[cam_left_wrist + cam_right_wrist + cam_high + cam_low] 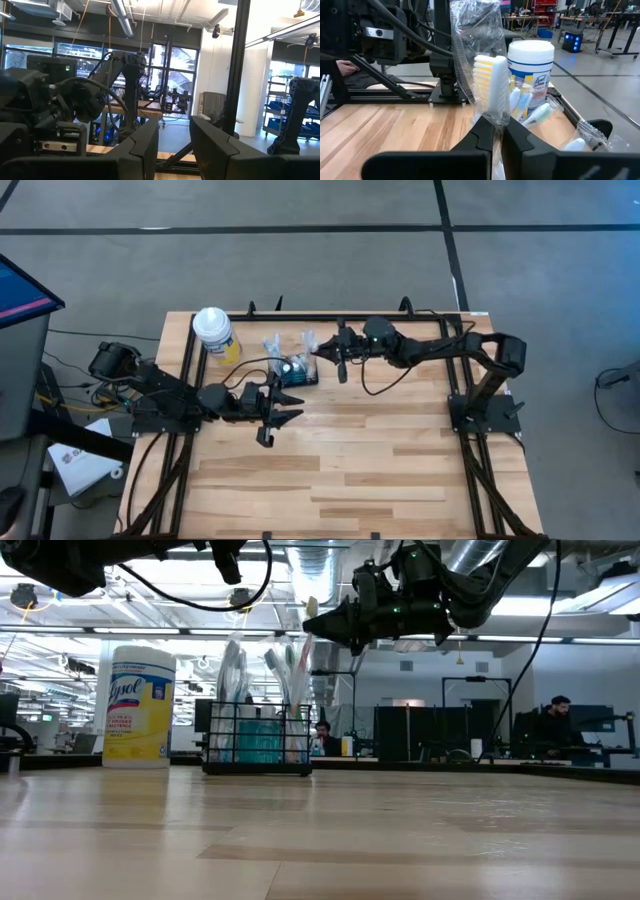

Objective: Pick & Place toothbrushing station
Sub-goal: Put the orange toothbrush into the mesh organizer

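Readable text: one item only. "Lysol" brand name, blue script, on the yellow label of the wipes canister (138,706) standing on the bench (400,840), low view. Smaller print below the name too fine to read. Same canister in right wrist view: label partly hidden, lettering unreadable.

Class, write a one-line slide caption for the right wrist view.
Right gripper shut on a plastic-wrapped toothbrush, with the yellow wipes canister behind.

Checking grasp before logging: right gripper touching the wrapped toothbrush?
Touching. The right wrist view shows the right gripper shut on the wrapped toothbrush, the wrapper pinched between the fingertips.
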Controlling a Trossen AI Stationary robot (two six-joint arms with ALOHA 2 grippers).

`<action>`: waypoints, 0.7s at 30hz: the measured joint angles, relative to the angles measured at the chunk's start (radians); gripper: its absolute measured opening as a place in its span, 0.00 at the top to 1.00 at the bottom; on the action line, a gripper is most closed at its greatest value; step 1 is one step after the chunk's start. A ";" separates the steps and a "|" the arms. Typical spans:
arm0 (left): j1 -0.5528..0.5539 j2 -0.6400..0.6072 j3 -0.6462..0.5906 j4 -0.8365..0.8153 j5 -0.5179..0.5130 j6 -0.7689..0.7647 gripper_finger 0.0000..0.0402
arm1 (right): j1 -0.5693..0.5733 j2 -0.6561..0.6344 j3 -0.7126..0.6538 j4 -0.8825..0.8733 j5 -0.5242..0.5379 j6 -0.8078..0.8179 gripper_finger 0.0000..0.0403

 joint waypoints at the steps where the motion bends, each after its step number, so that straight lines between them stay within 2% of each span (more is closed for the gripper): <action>1: 0.000 0.000 0.000 0.000 0.001 0.000 0.74 | 0.000 -0.008 0.000 -0.008 0.000 0.002 0.99; 10: 0.000 0.000 0.000 -0.002 0.003 0.000 0.73 | -0.003 -0.064 0.000 -0.032 -0.001 0.000 0.99; 21: 0.000 0.000 0.000 -0.002 0.002 0.000 0.74 | -0.008 -0.019 0.000 -0.029 0.001 -0.012 0.99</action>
